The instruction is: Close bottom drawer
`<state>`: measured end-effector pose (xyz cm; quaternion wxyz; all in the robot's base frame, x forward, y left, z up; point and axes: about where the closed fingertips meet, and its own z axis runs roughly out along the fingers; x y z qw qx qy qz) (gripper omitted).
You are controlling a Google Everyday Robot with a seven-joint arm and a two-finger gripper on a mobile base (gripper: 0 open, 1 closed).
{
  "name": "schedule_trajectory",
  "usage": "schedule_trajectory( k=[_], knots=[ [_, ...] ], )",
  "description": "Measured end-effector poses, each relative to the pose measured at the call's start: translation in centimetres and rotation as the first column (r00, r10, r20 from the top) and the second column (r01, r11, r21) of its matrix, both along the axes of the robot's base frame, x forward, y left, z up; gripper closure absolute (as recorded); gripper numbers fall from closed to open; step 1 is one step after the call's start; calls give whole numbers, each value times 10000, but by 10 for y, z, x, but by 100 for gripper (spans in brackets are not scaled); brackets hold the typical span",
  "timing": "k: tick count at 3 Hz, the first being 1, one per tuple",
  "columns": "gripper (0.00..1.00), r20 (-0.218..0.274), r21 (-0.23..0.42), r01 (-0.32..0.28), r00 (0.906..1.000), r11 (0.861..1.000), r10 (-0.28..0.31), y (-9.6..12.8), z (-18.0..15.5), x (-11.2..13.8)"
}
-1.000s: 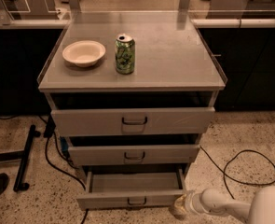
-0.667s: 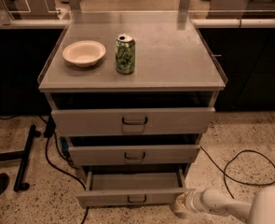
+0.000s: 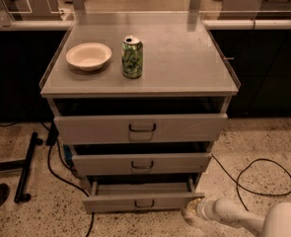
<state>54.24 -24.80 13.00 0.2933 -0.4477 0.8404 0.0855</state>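
Observation:
The bottom drawer (image 3: pixel 142 201) is the narrowest grey drawer at the foot of the cabinet. It is pulled out, showing its shallow grey tray (image 3: pixel 140 187), with a small dark loop handle (image 3: pixel 144 203) at the centre of its front. My gripper (image 3: pixel 190 215), at the end of a white arm from the lower right, is low by the floor, at the drawer front's right corner. Whether it touches the front does not show.
The top drawer (image 3: pixel 141 128) and middle drawer (image 3: pixel 142 163) also stand out from the cabinet. A white bowl (image 3: pixel 89 56) and a green can (image 3: pixel 132 57) stand on the cabinet top (image 3: pixel 184 58). Black cables (image 3: pixel 256 174) lie on the speckled floor. A black stand (image 3: pixel 25 167) is at left.

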Motion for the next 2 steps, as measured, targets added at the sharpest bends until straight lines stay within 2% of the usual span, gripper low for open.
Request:
schedule_trajectory(
  k=[1,2],
  knots=[
    [100,326,395,833,9959,9957,-846,-3,-9,15],
    [100,456,878,1491,9871,9849,-1535,-4,-12,30]
  ],
)
